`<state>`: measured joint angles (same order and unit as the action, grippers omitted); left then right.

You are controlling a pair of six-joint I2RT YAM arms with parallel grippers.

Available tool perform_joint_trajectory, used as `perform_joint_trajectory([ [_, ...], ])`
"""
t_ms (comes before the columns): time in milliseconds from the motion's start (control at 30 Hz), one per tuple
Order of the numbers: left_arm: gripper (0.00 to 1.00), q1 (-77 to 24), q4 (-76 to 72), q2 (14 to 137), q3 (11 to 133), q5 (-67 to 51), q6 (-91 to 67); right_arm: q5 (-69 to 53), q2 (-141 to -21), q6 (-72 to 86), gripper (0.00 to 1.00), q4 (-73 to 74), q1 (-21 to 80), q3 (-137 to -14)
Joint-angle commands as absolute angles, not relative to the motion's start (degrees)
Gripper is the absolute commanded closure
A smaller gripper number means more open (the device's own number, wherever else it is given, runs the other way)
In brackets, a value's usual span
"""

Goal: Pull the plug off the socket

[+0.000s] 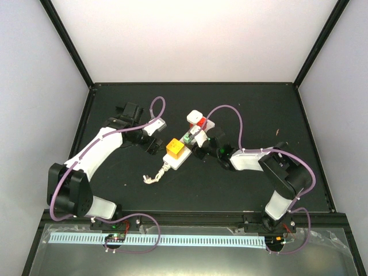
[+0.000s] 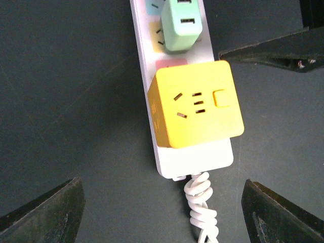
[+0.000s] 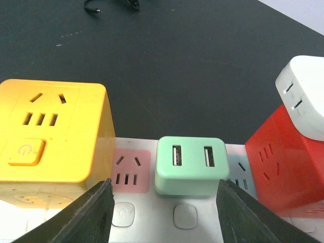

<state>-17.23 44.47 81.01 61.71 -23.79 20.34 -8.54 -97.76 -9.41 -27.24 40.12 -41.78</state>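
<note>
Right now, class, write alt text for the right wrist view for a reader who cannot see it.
A mint green USB adapter plugged into a white power strip sits between the open fingers of the right gripper. A yellow cube plug stands to its left and a red cube topped by a white plug to its right, on a black table.

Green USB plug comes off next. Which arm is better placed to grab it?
Right. The right gripper straddles the green USB plug, with an open jaw on either side of it. The left gripper hangs open beside the yellow cube at the cord end of the socket.
</note>
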Motion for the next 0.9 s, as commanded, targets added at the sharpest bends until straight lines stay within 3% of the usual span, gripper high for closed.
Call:
perform_joint_trajectory([
  [0,0.13,-18.1,40.8,81.2,60.2,-22.5,17.8,-7.1,-99.8,-11.0,0.42,-31.6,40.1,-43.4],
  [500,0.09,-21.4,36.9,82.5,57.3,-20.0,14.1,-6.7,-105.6,-11.7,0.47,-35.9,40.1,-44.5],
  [633,0.09,-21.4,36.9,83.0,57.4,-19.5,13.6,-6.9,-105.0,-11.4,0.32,-36.8,40.1,-43.8],
  [867,0.10,-21.4,36.5,83.3,57.5,-19.0,13.2,-8.3,-102.0,-11.6,0.34,-37.3,40.1,-42.5],
])
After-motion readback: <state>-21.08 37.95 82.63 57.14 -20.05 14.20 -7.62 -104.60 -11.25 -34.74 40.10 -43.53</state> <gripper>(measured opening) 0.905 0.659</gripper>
